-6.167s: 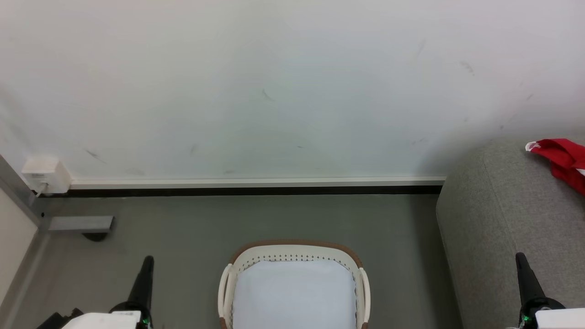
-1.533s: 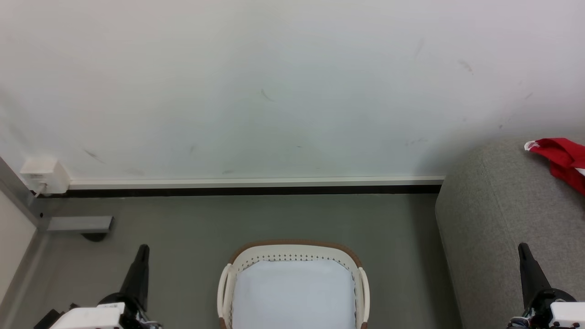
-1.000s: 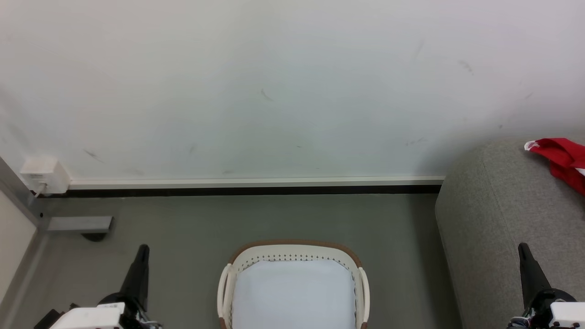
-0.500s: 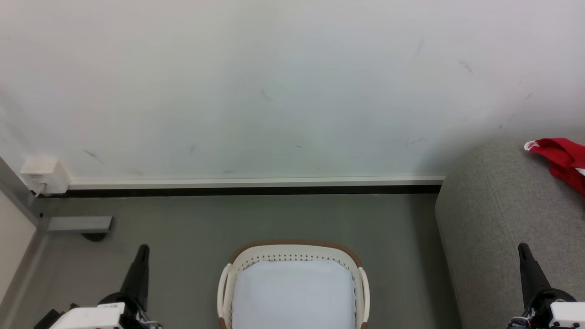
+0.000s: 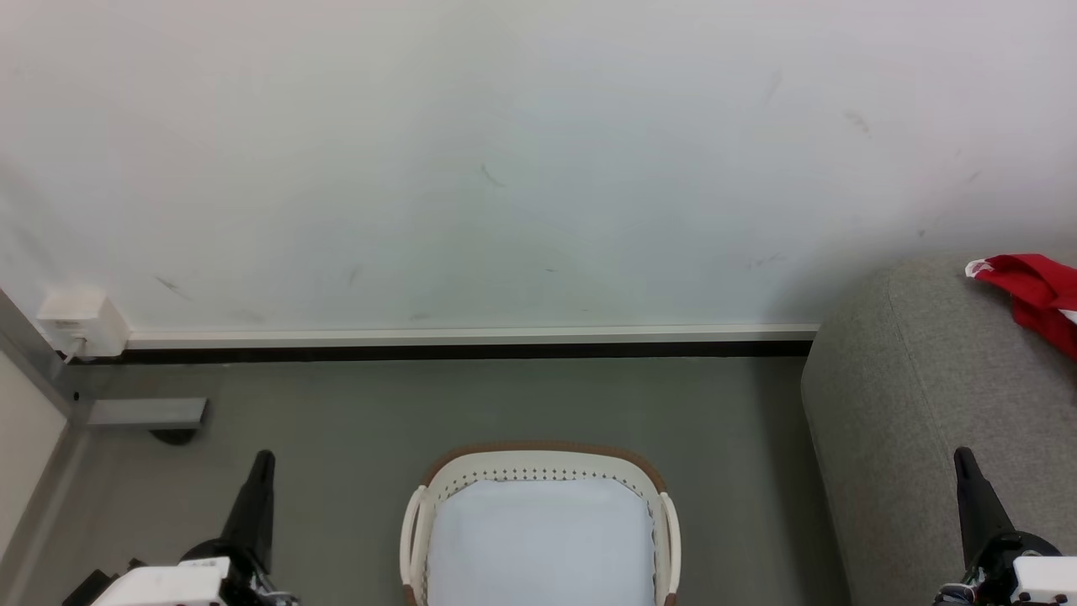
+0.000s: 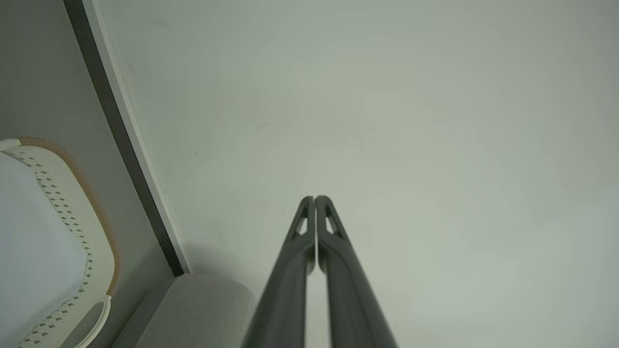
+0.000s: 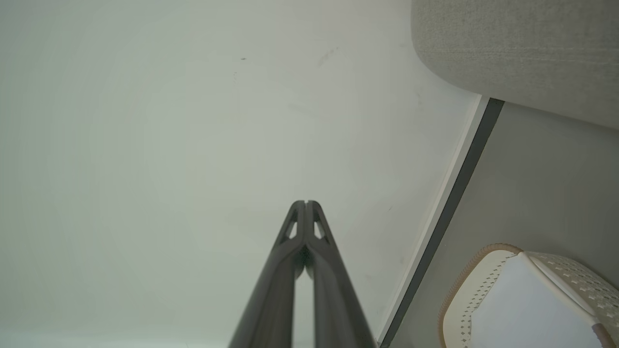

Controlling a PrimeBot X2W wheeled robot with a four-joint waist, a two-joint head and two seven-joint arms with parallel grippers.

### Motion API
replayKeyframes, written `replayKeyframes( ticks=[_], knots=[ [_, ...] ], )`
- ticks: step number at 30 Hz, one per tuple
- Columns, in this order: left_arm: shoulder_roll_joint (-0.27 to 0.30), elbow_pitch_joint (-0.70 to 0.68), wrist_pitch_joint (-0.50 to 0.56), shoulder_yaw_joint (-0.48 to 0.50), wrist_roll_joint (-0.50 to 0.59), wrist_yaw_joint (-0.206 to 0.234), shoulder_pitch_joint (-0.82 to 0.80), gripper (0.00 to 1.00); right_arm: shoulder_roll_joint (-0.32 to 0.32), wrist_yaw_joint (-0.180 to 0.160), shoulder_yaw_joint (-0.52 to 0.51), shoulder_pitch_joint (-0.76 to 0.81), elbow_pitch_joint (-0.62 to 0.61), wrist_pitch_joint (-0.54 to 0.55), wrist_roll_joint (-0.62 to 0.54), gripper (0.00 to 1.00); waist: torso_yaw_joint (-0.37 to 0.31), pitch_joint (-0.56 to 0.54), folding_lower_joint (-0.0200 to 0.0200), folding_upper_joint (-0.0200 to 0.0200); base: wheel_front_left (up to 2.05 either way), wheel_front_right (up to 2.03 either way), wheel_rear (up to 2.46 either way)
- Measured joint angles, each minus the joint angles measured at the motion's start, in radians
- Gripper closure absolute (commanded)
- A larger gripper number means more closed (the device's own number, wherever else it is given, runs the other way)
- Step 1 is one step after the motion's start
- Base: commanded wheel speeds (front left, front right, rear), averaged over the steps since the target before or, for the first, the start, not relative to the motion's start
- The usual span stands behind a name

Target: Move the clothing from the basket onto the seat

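The red clothing lies on top of the grey seat at the right edge of the head view. The cream basket with its brown rim stands on the floor at bottom centre, and inside it I see a flat white liner. My left gripper is shut and holds nothing, low left of the basket. My right gripper is shut and holds nothing, low in front of the seat. The basket and the seat also edge into the wrist views.
A pale wall with a dark-and-white skirting board closes the far side. A white socket box and a grey metal foot sit at the left by a panel edge. Grey floor lies between basket and wall.
Since the oldest frame both grippers have risen slightly in the head view. Over the last second nothing has visibly moved.
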Motion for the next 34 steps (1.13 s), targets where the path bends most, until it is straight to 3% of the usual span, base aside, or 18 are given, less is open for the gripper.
replayKeyframes(
  ticks=[34],
  knots=[
    [0.0, 0.0, 0.0, 0.0, 0.0, 0.0, 0.0, 1.0, 0.0, 0.0, 0.0, 0.0, 0.0, 0.0, 0.0, 1.0, 0.0, 0.0, 0.0, 0.0, 0.0, 0.0, 0.0]
  ],
)
